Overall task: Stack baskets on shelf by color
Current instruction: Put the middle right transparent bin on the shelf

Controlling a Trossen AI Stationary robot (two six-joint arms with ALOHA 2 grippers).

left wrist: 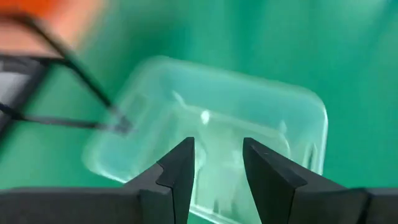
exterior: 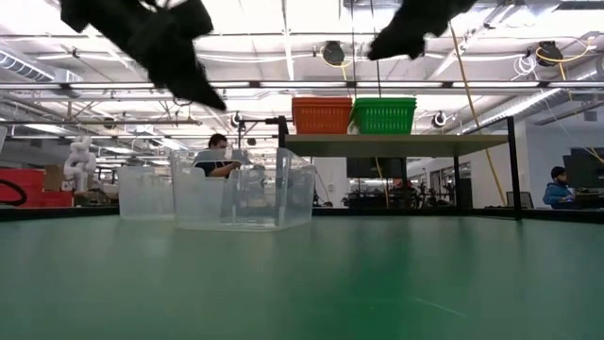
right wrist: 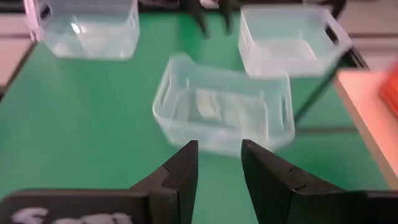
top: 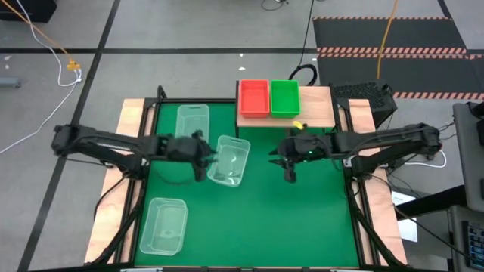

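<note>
An orange-red basket [top: 253, 98] and a green basket [top: 284, 97] stand side by side on the shelf [top: 319, 107] at the table's far edge. Three clear baskets rest on their bottoms on the green mat: one far left [top: 192, 123], one askew in the middle [top: 229, 160], one near left [top: 163, 225]. My left gripper [top: 205, 162] hangs open just left of the middle basket [left wrist: 236, 106], above the mat. My right gripper [top: 288, 171] is open, in the air right of that basket [right wrist: 224, 106] and in front of the shelf. Nothing is between either pair of fingers.
The shelf's wooden top [exterior: 396, 143] stands on thin dark legs, with bare plank right of the green basket [exterior: 384, 114]. The mat's near right part [top: 302, 227] is bare. People sit in the room beyond the table [exterior: 219, 156].
</note>
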